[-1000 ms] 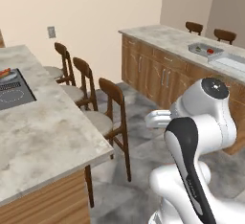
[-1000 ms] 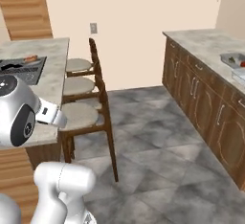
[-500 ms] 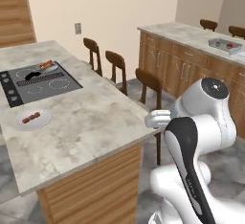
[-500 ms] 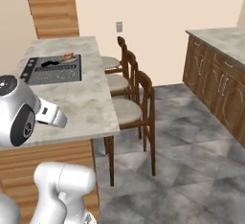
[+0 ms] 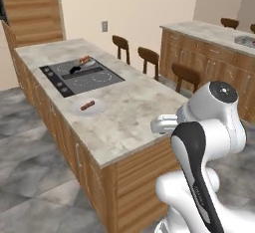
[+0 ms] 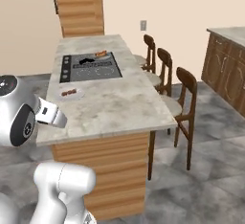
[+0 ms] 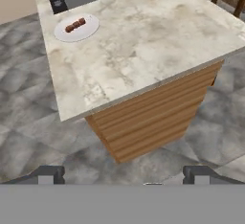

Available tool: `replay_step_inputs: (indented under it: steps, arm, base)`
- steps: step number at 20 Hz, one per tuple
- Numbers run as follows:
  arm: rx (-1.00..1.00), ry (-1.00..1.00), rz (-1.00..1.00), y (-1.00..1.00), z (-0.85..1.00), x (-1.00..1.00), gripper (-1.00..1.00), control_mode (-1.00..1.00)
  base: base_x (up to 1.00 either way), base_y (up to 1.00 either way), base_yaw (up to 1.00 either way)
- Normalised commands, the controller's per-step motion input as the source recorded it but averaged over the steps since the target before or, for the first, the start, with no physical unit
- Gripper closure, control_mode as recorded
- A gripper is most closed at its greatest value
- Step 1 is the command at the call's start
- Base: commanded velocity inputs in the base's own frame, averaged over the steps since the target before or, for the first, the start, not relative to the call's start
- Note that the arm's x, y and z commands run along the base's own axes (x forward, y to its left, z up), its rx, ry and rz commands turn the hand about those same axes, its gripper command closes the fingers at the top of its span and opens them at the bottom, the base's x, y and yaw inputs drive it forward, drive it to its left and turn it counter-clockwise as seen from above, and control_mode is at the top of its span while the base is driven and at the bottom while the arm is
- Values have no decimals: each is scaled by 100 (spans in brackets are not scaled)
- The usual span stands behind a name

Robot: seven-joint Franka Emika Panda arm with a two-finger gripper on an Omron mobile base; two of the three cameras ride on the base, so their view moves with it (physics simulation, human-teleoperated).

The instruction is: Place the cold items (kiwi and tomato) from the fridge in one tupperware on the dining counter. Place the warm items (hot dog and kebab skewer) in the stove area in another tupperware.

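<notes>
While the two dark fingertips of the pincer [image 7: 122, 176] stand wide apart with nothing between them, low in front of the island's end, the warm food lies well ahead on the pale marbled stone tabletop [image 5: 132, 112]. The brown kebab skewer [image 7: 76, 25] rests on a round white plate [image 7: 88, 30], just on the near side of the black glass cooktop [image 5: 82, 76]. It is likely light and a little greasy, its chunks soft and able to slide on the stick, so the pincer should close across the middle of the meat rather than on the thin tips. The reddish hot dog [image 5: 84, 59] sits at the far edge of the cooktop beside a small dark object I cannot identify; it should be springy, round and prone to roll, best pinched across its middle. The stone looks hard, flat and smooth. Wooden chairs [image 6: 185, 85] line one long side of the island, grey tiled floor [image 7: 28, 122] surrounds it, and a tupperware can be partly made out on the far counter.
</notes>
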Motion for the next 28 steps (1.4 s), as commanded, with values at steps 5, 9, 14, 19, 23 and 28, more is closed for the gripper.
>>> replay_step_inputs:
  steps: [5,9,14,19,23,28]
  arm:
    - [0,0,0,0,0,0,-100,100]
    - [0,0,0,0,0,0,-100,100]
    - [0,0,0,0,0,0,-100,100]
    - [0,0,0,0,0,0,-100,100]
    - [0,0,0,0,0,0,-100,100]
    - [0,0,0,0,0,0,-100,100]
  base:
    - [-1,100,-11]
    - [23,100,-32]
    - [28,99,-44]
    - [23,76,-57]
    - [30,65,-60]
    - [32,82,-55]
